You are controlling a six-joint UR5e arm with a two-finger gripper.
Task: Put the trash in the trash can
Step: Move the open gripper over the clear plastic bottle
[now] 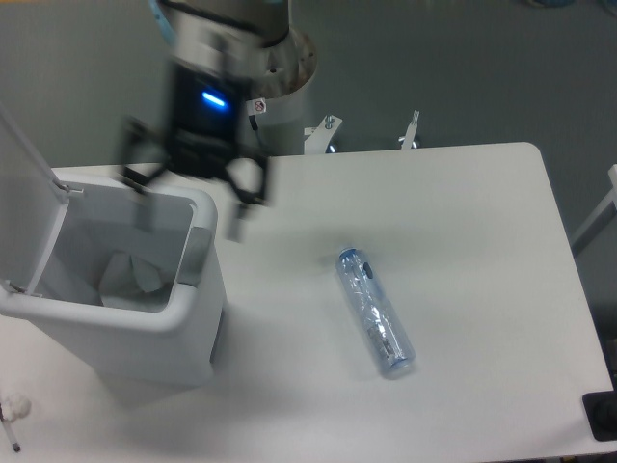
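The wrapper [130,275] is seen lying inside the bin [145,323], whose lid [24,183] stands open at the left. The gripper [191,207] (blurred in this view) is held above the bin's right rim, its jaws spread and empty. The bottle [375,313] lies on its side on the table [463,222], well apart from the bin and untouched. One of the two items may thus be judged disposed of; the bottle is left to be grasped, carried and dropped in.
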